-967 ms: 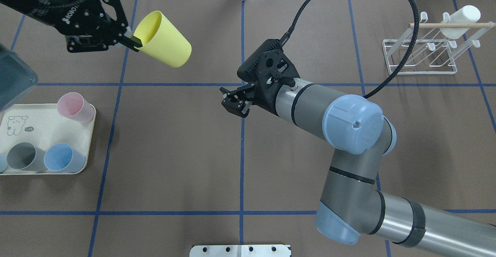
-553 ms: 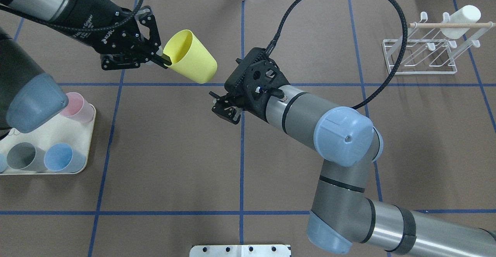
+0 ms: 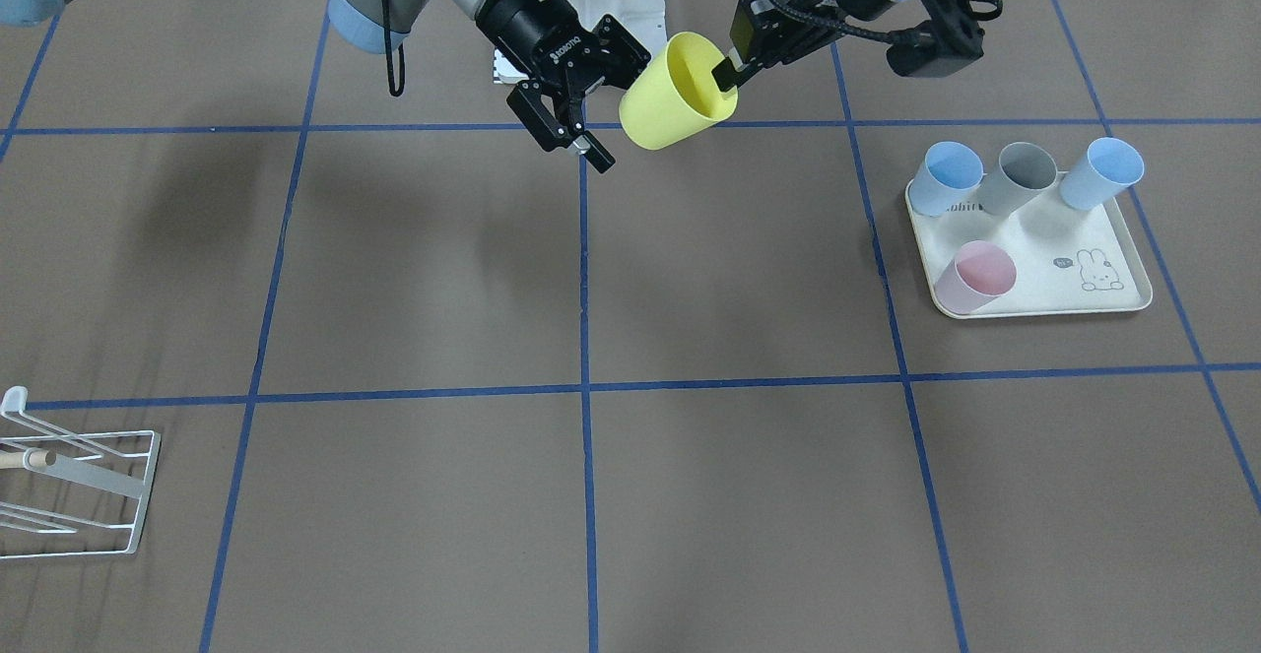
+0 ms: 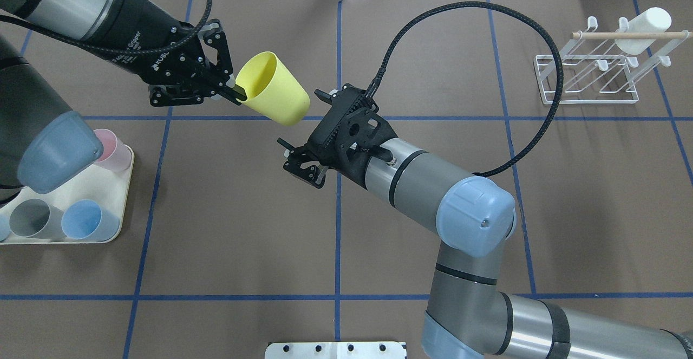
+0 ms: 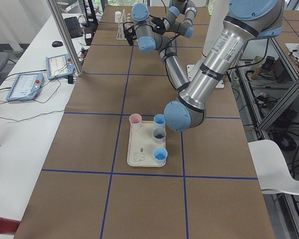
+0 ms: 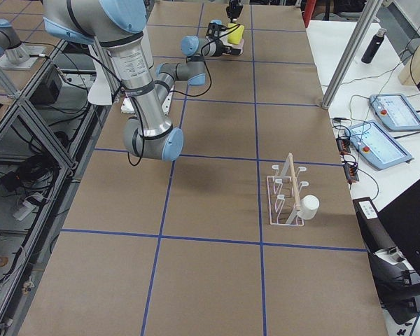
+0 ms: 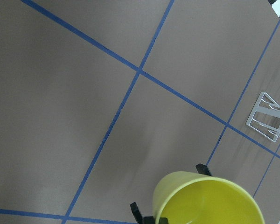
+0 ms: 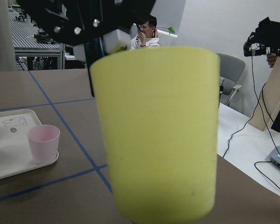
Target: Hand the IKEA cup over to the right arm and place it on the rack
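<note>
Carrying yellow cup [image 4: 276,97], left tool [image 4: 238,95] has neared right tool [image 4: 296,162].

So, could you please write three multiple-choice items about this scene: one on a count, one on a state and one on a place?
1. How many cups stand on the tray?
A. two
B. four
C. six

2. The right tool, near the yellow cup, is:
A. open
B. shut on that cup
C. shut on a pink cup

3. The yellow cup is:
A. on the tray
B. held at its rim by the left tool, above the table
C. inside the right tool

Key:
1 B: two blue, one grey and one pink show in the front-facing view.
2 A: its jaws stand apart with nothing between them.
3 B: one jaw sits inside the rim, and the cup hangs clear of the table.
</note>
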{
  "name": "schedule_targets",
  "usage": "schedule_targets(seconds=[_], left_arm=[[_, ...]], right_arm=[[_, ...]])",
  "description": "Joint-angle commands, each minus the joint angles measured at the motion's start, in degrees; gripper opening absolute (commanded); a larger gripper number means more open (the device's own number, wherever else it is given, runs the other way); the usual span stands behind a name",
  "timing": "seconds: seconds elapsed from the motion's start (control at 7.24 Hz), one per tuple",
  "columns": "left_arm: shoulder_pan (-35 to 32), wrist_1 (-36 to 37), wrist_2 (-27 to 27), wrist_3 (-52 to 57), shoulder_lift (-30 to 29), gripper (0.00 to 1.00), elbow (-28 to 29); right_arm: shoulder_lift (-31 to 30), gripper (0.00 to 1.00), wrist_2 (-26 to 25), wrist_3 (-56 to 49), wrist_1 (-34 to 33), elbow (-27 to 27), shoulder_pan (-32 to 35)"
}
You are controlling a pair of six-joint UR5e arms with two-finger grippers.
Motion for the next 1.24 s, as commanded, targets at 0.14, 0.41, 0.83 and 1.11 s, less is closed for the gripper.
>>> schedule_targets(seconds=[0.14, 0.41, 0.83, 1.11], left_arm=[[1.87, 0.00, 2.29, 0.27, 0.08, 0.00, 0.23], [2.58, 0.00, 2.75, 0.09, 0.00, 0.00, 0.32], [2.76, 0.00, 2.75, 0.09, 0.00, 0.00, 0.32], [2.76, 0.00, 2.75, 0.00, 0.00, 0.00, 0.32]], right_arm=[[0.20, 0.99, -0.16, -0.67, 0.12, 0.47, -0.13], [0.29, 0.99, -0.16, -1.20, 0.12, 0.56, -0.13], [0.29, 0.98, -1.13, -1.20, 0.12, 0.56, -0.21], [0.73, 0.96, -1.22, -1.20, 0.12, 0.56, -0.47]])
